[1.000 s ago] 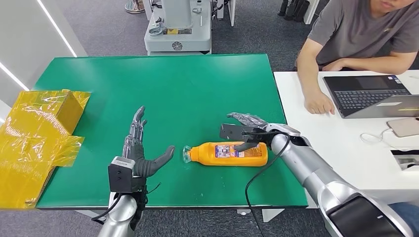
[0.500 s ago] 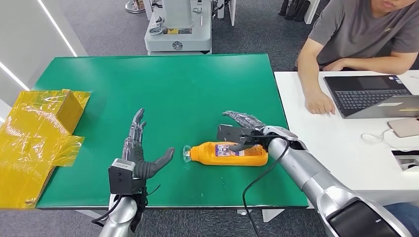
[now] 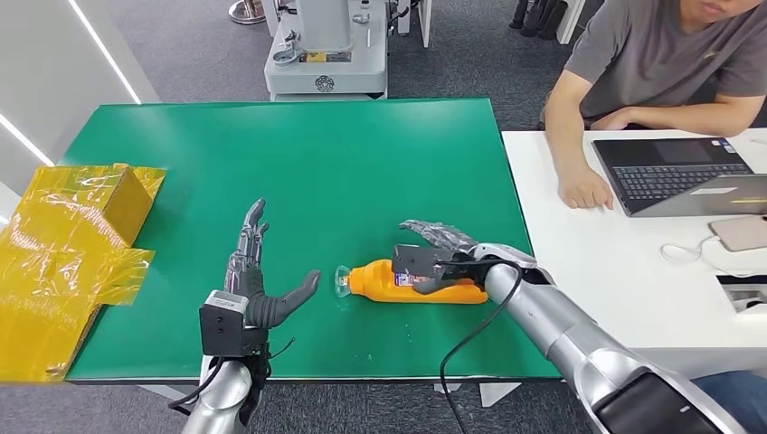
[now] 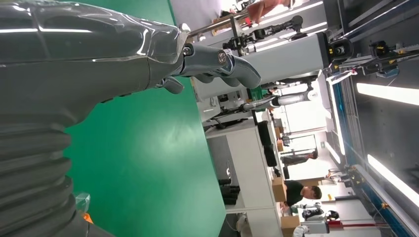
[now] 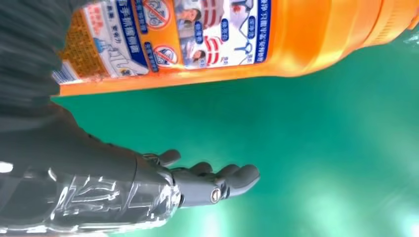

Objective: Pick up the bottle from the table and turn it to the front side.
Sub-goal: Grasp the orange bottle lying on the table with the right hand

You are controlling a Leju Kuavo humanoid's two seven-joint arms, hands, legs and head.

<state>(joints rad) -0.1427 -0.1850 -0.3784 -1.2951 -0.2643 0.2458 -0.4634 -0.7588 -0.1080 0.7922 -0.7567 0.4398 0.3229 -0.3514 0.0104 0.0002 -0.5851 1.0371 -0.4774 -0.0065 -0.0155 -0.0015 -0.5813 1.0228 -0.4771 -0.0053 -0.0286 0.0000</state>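
Green covers the table (image 3: 298, 154), the largest thing we see, with a white desk (image 3: 633, 271) touching its right edge. At that desk a person (image 3: 651, 63) sits with one hand flat beside a laptop (image 3: 674, 172). Yellow film-wrapped boxes (image 3: 63, 253) overlap the table's left edge.

Next in size, our right arm reaches in from the table's near right corner. Its right hand (image 3: 443, 253) sits over the bottle's label, fingers spread on the far side and thumb lying across the top. In the right wrist view the fingers (image 5: 227, 177) are extended over bare green, apart from the bottle, so we see no closed grasp; the hand is spread and holding nothing.

Our left hand (image 3: 258, 280) stands on edge near the table's front edge, fingers straight and pointing away from us, thumb stretched toward the bottle's cap without touching it. It holds nothing.

Smallest, the bottle (image 3: 416, 282) is orange and lies on its side near the front edge, right of centre, between our two hands. Its clear cap points at the left hand, and its printed label (image 5: 173, 34) faces upward.
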